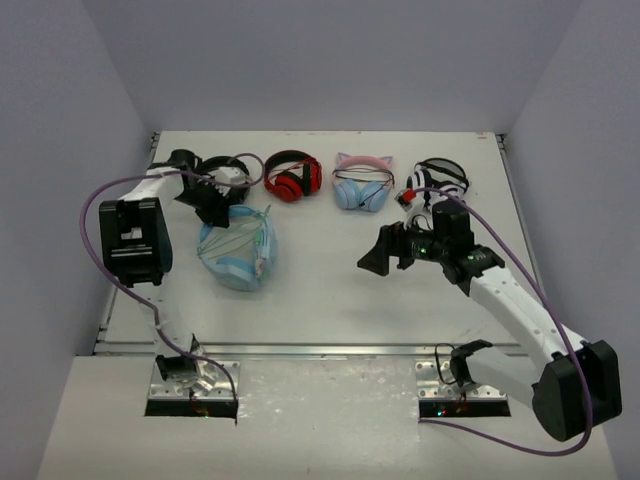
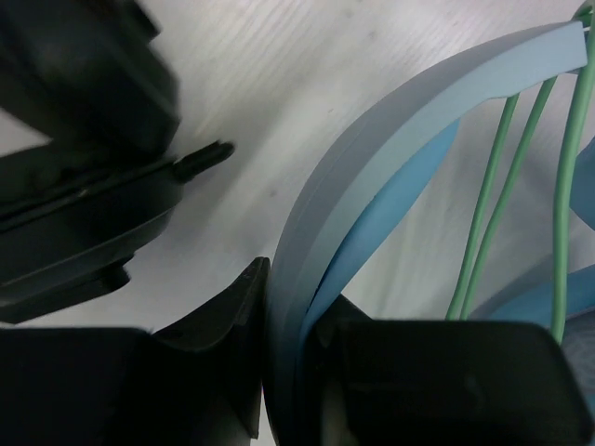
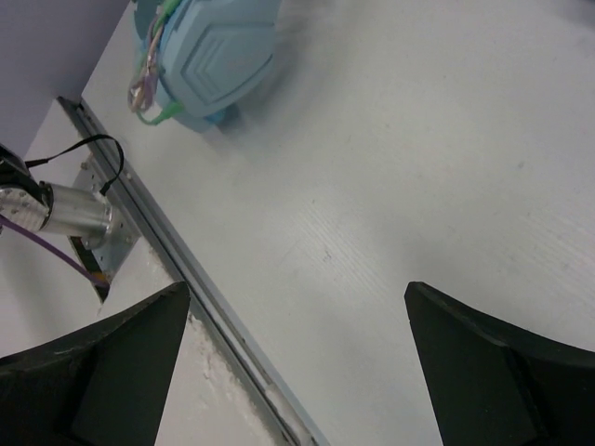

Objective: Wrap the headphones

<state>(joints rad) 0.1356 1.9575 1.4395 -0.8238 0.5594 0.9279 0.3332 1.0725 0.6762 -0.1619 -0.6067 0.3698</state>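
Light-blue headphones (image 1: 238, 258): we clamp the headband (image 2: 390, 158) with our left gripper (image 1: 218, 212); our right gripper (image 1: 381, 255) hangs wide, empty, and the left should set the headphones down next.

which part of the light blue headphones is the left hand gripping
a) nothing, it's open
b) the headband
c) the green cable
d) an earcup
b: in the left wrist view the left hand is shut with its two fingers either side of the light-blue headband, while the green cable runs beside it, outside the grip.
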